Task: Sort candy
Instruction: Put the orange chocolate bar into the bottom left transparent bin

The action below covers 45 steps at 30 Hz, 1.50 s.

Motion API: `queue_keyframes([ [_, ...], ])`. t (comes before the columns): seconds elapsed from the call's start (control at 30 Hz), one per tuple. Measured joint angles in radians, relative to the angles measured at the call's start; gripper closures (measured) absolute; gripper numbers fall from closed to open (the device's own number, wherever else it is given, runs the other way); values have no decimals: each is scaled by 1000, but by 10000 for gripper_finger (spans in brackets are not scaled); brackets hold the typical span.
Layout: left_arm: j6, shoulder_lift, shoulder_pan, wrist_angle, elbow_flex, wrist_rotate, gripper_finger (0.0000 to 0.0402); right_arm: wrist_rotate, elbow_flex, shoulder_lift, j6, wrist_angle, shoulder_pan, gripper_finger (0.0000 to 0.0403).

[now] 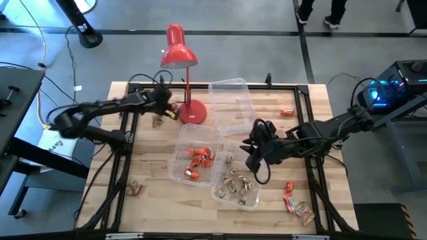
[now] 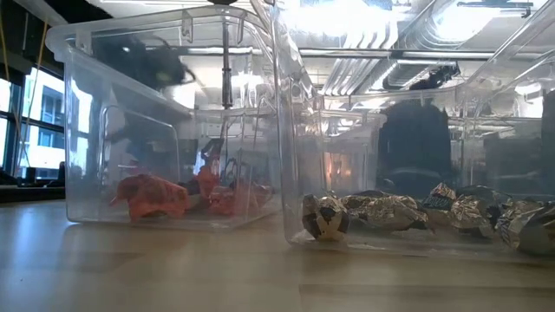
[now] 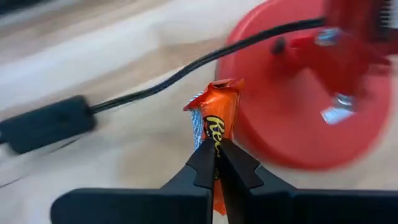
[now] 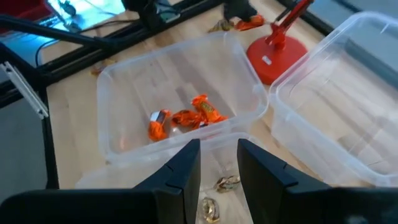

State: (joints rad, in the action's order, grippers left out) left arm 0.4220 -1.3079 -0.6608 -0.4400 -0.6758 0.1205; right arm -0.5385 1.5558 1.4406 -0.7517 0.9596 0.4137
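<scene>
A pale, planked wooden bench [image 1: 167, 207] with a black metal frame [image 1: 303, 100] along its edges stands on a smooth grey floor [image 1: 267, 40] crossed by dark seams. Beyond the bench's left edge sit a dark grey side table [image 1: 17, 87] and a white box [image 1: 53, 143]. At the floor's far right corner a person's legs and dark shoes [image 1: 331, 20] show. In the low view, tall windows [image 2: 30, 130] let in daylight at the left, and bright ceiling lights [image 2: 338, 17] glare beside silver ceiling ducts [image 2: 408, 43].

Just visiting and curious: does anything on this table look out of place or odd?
Yes: a red desk lamp stands among the tubs, and stray candies lie scattered on the bare table, outside any tub.
</scene>
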Motion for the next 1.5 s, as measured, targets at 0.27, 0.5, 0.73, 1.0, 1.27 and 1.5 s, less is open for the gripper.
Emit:
queue_keyframes([
  [0.27, -9, 349, 38, -233, 0, -272, 401, -64, 0, -3, 25, 0, 15, 304],
  [0.5, 71, 583, 274, -284, 0, -390, 401, -62, 0, -9, 45, 0, 15, 304],
  [0.73, 141, 587, 611, 76, -1, -249, 401, -99, 0, -10, 71, 0, 11, 304],
  [1.0, -131, 260, 822, 219, -157, -136, 401, -117, 0, -63, 103, -57, 11, 304],
  [1.27, -432, -70, 823, 91, -437, -126, 383, -148, 1, -156, 97, -89, 11, 304],
  [1.5, -464, -151, 822, -214, -578, -113, 310, -61, 1, -162, 94, -41, 10, 304],
])
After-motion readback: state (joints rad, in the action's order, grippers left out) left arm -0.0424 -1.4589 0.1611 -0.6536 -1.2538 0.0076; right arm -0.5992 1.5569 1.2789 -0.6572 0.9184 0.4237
